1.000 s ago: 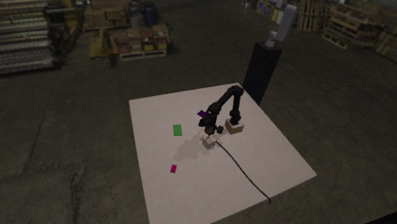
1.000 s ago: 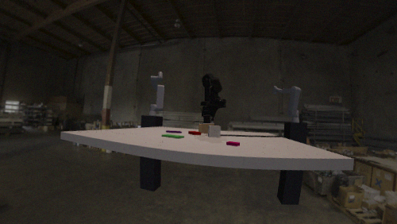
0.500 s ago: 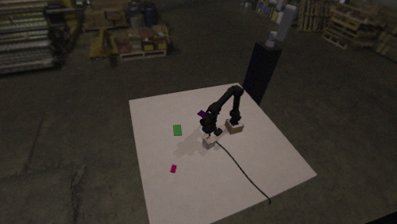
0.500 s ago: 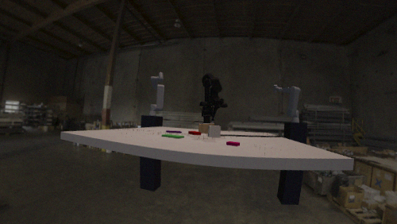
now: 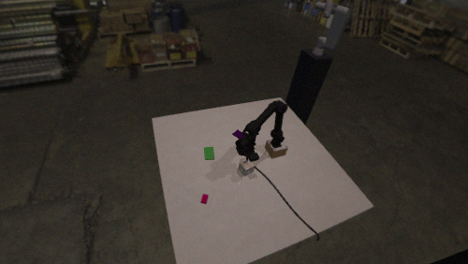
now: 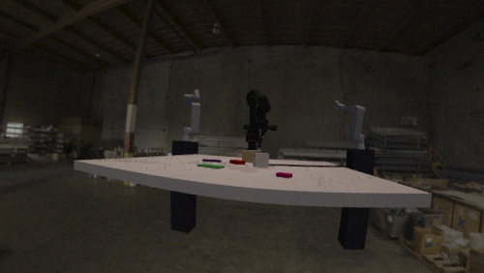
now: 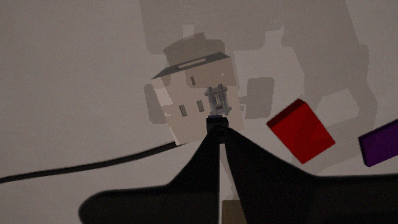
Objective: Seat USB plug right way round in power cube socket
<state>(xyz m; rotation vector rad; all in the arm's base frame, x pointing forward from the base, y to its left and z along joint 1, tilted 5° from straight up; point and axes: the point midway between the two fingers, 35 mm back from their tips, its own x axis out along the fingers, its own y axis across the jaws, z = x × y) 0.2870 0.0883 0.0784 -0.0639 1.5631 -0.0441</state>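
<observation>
The pale power cube (image 5: 246, 168) (image 6: 261, 160) (image 7: 215, 75) stands on the table, with several dark slots in its top. The grey metal socket (image 7: 218, 99) on that top looks unfilled, and its opening shows just beyond the fingertips in the wrist view. My gripper (image 6: 261, 144) (image 7: 220, 134) points down above the cube, shut on the small black USB plug (image 7: 217, 122). In the exterior view there is a gap between the fingertips and the cube. The plug's metal end is hidden, so its way round cannot be told.
A black cable (image 5: 289, 204) (image 7: 95, 163) runs from beside the cube to the table's edge. A red block (image 6: 237, 162) (image 7: 302, 134) and a purple block (image 5: 238, 134) (image 6: 212, 161) (image 7: 381, 145) lie nearby. A green block (image 5: 209, 153) (image 6: 210, 166) and a magenta block (image 5: 204, 198) (image 6: 284, 175) lie farther out.
</observation>
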